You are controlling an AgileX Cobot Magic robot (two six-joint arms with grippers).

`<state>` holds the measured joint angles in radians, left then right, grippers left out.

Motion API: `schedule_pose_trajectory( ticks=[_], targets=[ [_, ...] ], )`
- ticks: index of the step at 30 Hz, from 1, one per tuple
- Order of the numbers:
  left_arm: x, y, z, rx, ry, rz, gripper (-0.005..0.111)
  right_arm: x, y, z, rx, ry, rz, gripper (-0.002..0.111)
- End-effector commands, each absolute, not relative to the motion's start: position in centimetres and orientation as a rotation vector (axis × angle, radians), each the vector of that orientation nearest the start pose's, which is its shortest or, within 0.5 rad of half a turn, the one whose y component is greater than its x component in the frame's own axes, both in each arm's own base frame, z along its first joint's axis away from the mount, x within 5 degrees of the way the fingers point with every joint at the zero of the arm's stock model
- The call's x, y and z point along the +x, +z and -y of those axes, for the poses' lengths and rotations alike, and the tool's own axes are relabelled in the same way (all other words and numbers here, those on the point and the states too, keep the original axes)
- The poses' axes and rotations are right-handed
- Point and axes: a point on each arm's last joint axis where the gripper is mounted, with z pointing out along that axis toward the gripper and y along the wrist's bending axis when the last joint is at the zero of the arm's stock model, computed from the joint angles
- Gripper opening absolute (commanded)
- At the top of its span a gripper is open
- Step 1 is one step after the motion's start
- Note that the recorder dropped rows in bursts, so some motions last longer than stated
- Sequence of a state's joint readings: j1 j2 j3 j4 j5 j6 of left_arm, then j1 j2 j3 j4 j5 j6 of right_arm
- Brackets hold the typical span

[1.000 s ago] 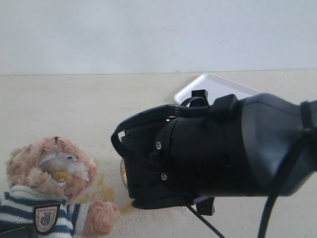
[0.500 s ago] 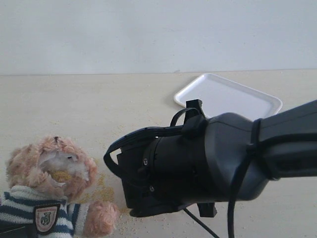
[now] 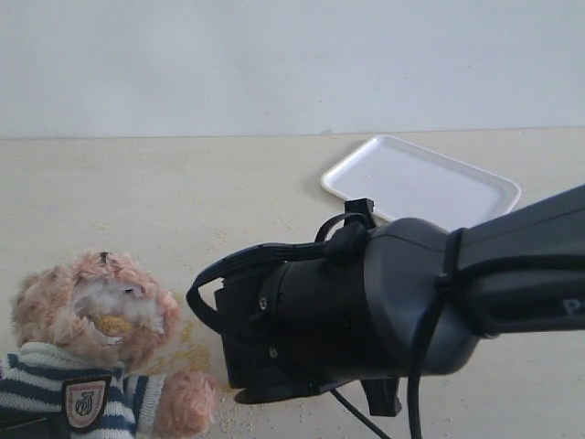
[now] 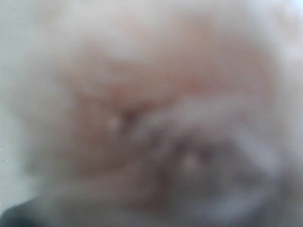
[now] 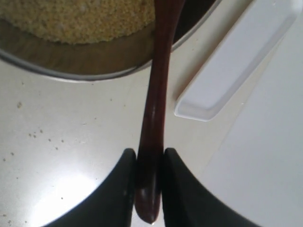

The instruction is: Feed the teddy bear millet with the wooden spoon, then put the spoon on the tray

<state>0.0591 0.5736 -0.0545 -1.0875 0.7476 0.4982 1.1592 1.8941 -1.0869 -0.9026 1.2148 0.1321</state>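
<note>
The teddy bear [image 3: 96,311] sits at the lower left in its striped sweater, with millet grains on its white muzzle. My right gripper [image 5: 150,163] is shut on the end of the wooden spoon [image 5: 158,85]. The handle runs out over the rim of the steel bowl [image 5: 71,71], which holds millet [image 5: 80,19]; the spoon's round end is out of frame. The white tray [image 3: 420,178] lies at the back right and also shows beside the bowl as the tray [image 5: 236,61]. Blurred bear fur fills the left wrist view, and the left jaws do not show.
The right arm's black body [image 3: 366,320] fills the middle of the exterior view and hides the bowl and spoon there. Loose millet grains [image 3: 187,352] lie scattered on the pale table [image 3: 164,201] by the bear's paw.
The right arm has dropped lower and shifted slightly left, uncovering more of the tray behind it. The bear has not moved.
</note>
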Motion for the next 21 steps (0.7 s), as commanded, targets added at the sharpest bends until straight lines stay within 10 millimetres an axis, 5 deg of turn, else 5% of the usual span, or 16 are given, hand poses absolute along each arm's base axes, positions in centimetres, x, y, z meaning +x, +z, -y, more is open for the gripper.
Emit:
schedule_pose_trajectory(
  ticks=[1, 21],
  targets=[
    [7.21, 17.11, 5.15, -0.315, -0.98, -2.362, 0.005, 18.67, 16.8, -26.43, -1.906, -1.161, -1.99, 0.013],
    [7.21, 17.11, 5.15, -0.315, -0.981, -2.362, 0.005, 18.17, 16.98, -27.02, -1.913, -1.047, -2.103, 0.013]
  ],
)
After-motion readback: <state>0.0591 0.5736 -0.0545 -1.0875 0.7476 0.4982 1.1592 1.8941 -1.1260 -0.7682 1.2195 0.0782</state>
